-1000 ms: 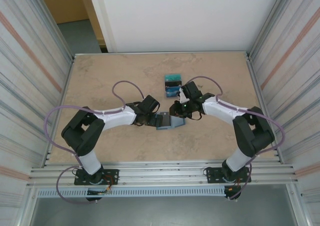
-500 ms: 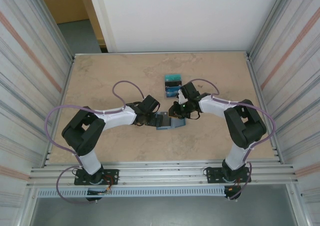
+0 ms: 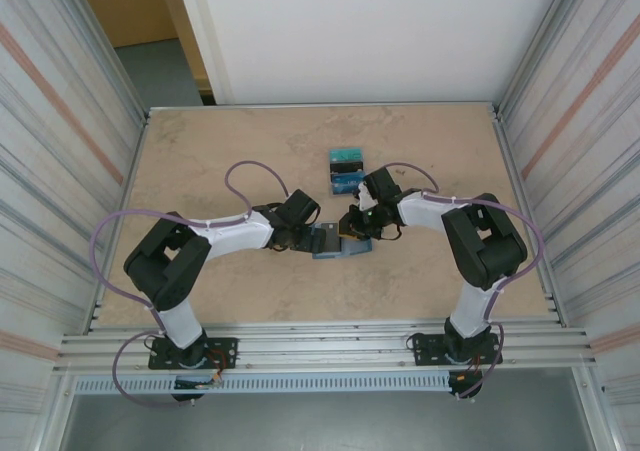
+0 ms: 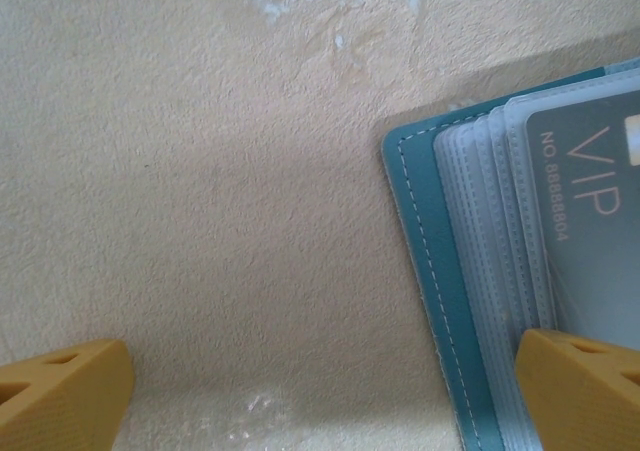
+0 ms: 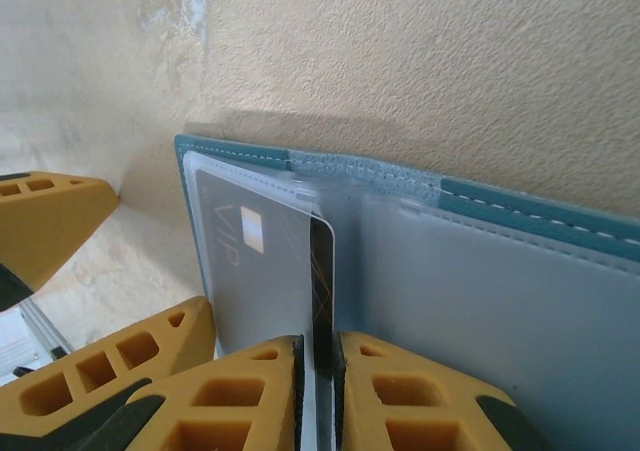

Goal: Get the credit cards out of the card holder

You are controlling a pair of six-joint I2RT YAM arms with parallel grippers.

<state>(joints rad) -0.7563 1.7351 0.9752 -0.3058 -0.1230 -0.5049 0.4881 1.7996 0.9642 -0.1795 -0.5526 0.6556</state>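
**Dark card about to be pinched and drawn from its sleeve**

The card holder point(image 3: 338, 242) lies open on the tabletop point(image 3: 220, 151), near its middle, between the two arms. The right jaws stand slightly open around the near edge of a dark card point(image 5: 321, 266) that stands partly out of a clear sleeve close to the holder's spine. Beside it, a grey VIP card point(image 5: 245, 261) sits inside its own sleeve. The left jaws stand wide and grasp nothing. One yellow finger point(image 4: 585, 391) sits over the corner of the holder's left panel and seems to pin it down, though contact is hard to confirm from the left wrist view. Other credit cards point(image 3: 345, 171) lie in a small pile on the tabletop just beyond the holder.

The step in hand looks like extraction of the dark card. The next move calls for closing the jaws, then a straight pull along the sleeve, with the holder kept flat so it does not lift with the card. The VIP card is yet to come out.
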